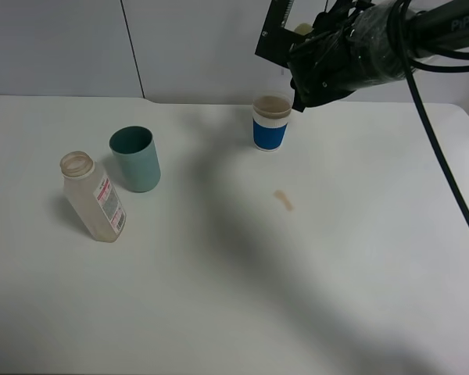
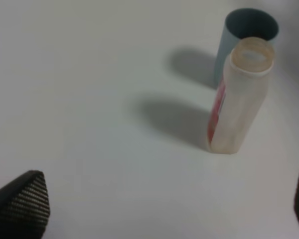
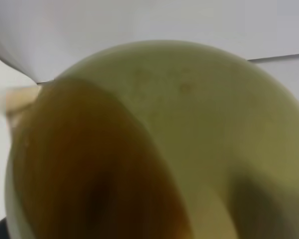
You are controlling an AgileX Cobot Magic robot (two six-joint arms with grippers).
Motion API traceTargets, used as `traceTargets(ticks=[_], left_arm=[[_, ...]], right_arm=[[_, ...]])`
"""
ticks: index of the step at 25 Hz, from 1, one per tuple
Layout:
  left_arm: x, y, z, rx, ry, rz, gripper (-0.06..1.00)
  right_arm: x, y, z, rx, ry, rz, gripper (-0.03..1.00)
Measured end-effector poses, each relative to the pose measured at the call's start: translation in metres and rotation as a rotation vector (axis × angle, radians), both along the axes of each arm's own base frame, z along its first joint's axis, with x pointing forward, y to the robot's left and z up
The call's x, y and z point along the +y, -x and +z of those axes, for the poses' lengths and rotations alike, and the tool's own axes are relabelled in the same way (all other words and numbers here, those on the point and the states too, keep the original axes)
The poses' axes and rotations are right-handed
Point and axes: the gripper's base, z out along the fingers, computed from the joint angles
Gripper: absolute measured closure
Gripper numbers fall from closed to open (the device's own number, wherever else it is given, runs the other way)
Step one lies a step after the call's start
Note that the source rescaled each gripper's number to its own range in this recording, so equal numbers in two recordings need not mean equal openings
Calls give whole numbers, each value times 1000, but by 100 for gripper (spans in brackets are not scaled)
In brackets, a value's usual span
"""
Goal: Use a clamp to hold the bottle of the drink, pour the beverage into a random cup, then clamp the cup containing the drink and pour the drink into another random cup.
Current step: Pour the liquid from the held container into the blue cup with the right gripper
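A white table (image 1: 242, 281) is seen from a high camera. At the upper right, the right clamp (image 1: 301, 66) at the end of a bulky black arm trailing black cable is held above the table, just over and beside a short blue cup (image 1: 270, 123) with a white ribbed band at its rim. Only a small pale sliver of the yellow-green tumbler (image 1: 302, 30) is visible among the black parts there; the jaws themselves are hidden in this view. In the right wrist view, the inside of the yellow-green tumbler (image 3: 199, 129) fills the picture, tipped steeply, with brown beverage (image 3: 89, 169) pooled against its lower wall up to the lip. The right clamp is closed on this tumbler. A small brown spill (image 1: 284, 200) lies on the table below and in front of the blue cup. On the left side of the table, an uncapped clear bottle (image 1: 94, 197) with a red-printed label stands upright, just beside a teal-green tumbler (image 1: 136, 158). In the left wrist view, the left clamp (image 2: 164, 209) is seen spread wide with nothing between its fingertips (image 2: 22, 204), near the bottle (image 2: 239, 99) but apart from it.
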Motion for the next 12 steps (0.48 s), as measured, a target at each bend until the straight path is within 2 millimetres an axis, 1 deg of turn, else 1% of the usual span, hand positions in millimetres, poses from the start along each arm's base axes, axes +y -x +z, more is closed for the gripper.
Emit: traceTargets(ticks=[12], left_arm=[[0,0,0,0,0,0,-6]], right_arm=[[-1,0,2,-4,61,12,96]])
